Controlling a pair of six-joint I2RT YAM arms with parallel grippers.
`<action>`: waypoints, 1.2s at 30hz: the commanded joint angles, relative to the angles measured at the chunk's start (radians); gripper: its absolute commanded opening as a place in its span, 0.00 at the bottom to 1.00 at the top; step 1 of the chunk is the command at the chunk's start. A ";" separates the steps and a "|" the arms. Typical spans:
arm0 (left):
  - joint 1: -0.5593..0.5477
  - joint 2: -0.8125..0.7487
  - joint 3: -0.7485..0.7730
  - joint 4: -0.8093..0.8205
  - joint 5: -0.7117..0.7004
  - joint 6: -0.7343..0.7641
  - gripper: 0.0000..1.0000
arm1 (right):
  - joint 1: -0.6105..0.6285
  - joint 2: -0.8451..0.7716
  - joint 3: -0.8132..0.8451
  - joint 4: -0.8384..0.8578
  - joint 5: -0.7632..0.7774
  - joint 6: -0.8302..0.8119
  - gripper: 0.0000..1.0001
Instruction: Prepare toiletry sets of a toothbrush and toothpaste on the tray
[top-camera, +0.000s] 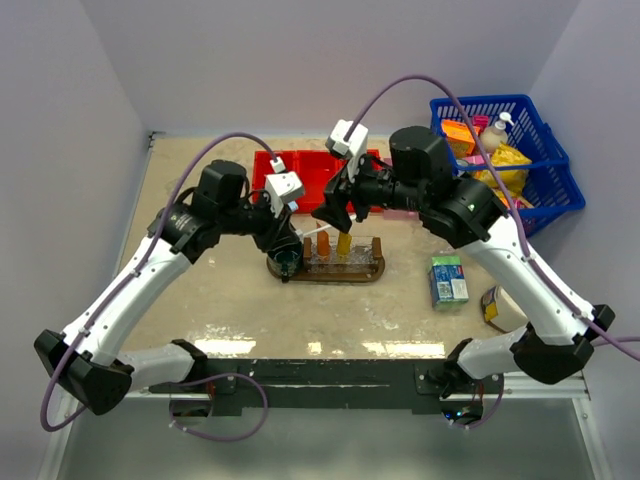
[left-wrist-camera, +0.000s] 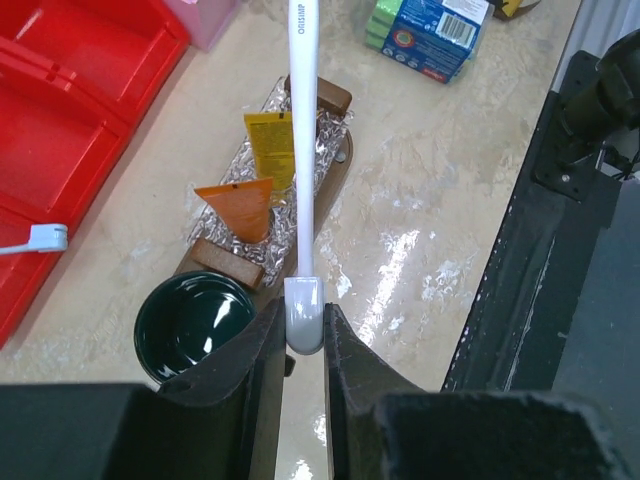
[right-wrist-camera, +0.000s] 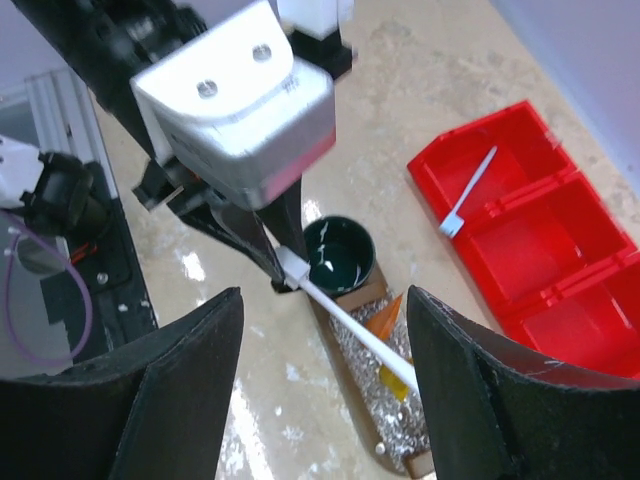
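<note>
My left gripper (left-wrist-camera: 303, 322) is shut on the grey end of a white toothbrush (left-wrist-camera: 302, 150). The toothbrush reaches out over the dark wooden tray (left-wrist-camera: 343, 155), above the tray's crinkled silver lining. On that lining stand a deep orange toothpaste tube (left-wrist-camera: 240, 208) and a yellower one (left-wrist-camera: 270, 145). From the top, the left gripper (top-camera: 287, 260) is at the tray's (top-camera: 372, 274) left end. My right gripper (top-camera: 335, 215) hangs open above the tray, apart from the toothbrush (right-wrist-camera: 350, 325) seen between its fingers (right-wrist-camera: 180, 370). A second toothbrush (right-wrist-camera: 470, 190) lies in the red bin (right-wrist-camera: 530, 230).
A dark green cup (left-wrist-camera: 193, 315) stands on the tray's left end beside my left fingers. The red bin (top-camera: 310, 175) sits behind the tray. The blue basket (top-camera: 545, 150) of goods is far right. A blue-green box (top-camera: 450, 280) and a tape roll (top-camera: 497, 308) lie right of the tray.
</note>
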 joint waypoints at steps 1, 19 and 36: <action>-0.004 -0.025 0.055 -0.013 0.037 0.031 0.00 | 0.002 -0.004 0.012 -0.071 -0.042 -0.040 0.68; -0.047 -0.079 0.014 -0.019 0.299 0.093 0.00 | 0.002 -0.027 -0.223 -0.050 -0.264 0.027 0.69; -0.069 -0.060 0.012 -0.032 0.318 0.111 0.00 | 0.003 -0.030 -0.289 -0.010 -0.381 0.052 0.34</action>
